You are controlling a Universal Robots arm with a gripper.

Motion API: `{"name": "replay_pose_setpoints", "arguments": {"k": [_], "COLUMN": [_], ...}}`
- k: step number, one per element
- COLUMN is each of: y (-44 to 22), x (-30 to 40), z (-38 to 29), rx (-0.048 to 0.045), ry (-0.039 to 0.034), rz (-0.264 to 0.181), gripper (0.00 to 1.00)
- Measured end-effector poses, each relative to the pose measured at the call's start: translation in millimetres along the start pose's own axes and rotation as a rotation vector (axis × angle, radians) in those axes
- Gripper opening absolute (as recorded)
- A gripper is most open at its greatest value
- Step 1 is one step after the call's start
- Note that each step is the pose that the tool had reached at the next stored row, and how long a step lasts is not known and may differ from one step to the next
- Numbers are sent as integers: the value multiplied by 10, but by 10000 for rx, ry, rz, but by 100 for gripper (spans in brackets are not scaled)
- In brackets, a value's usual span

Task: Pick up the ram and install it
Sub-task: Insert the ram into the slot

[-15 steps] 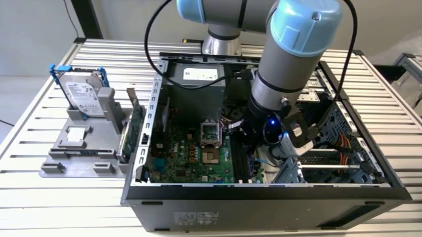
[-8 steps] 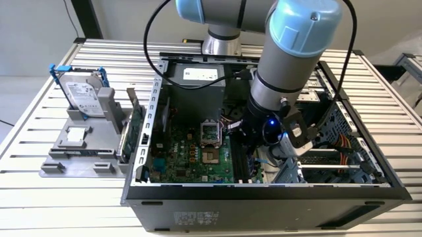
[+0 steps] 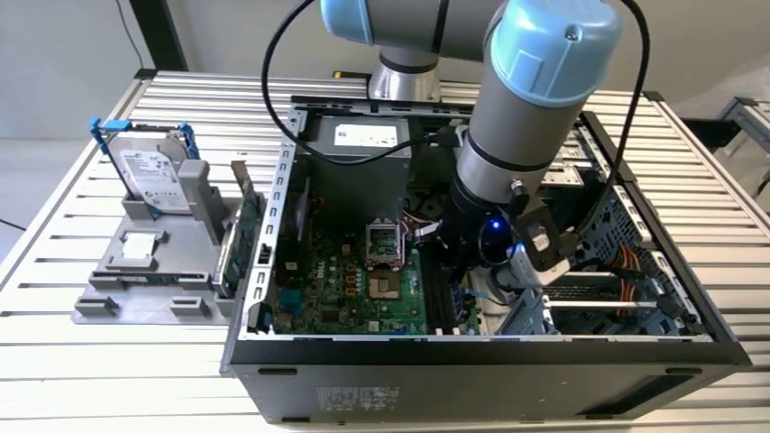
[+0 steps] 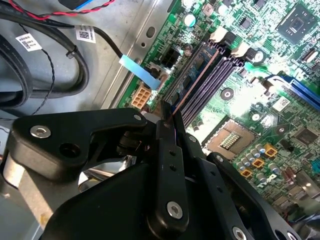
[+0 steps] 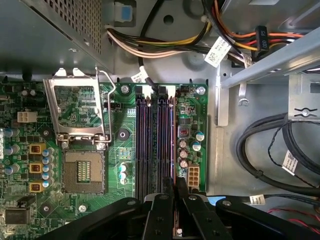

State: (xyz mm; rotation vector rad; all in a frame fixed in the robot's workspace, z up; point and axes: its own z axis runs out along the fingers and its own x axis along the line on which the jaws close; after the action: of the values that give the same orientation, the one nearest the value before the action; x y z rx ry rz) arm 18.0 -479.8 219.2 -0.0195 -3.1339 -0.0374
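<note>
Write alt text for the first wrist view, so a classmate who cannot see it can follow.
A black end effector holds a thin ram stick edge-on, right over the dark memory slots of a green motherboard inside an open computer case. Beside the slots lies an empty processor socket with its metal cover raised; bundled cables run past the board.
</note>
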Motion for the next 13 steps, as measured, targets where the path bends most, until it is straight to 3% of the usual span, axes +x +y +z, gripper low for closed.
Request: {"name": "replay_pose_setpoints", "arguments": {"k": [13], "y": [0], "x": [-1], "z": [17], "rx": [-8], "ry": [36], "rz": [0], "gripper": [0]}}
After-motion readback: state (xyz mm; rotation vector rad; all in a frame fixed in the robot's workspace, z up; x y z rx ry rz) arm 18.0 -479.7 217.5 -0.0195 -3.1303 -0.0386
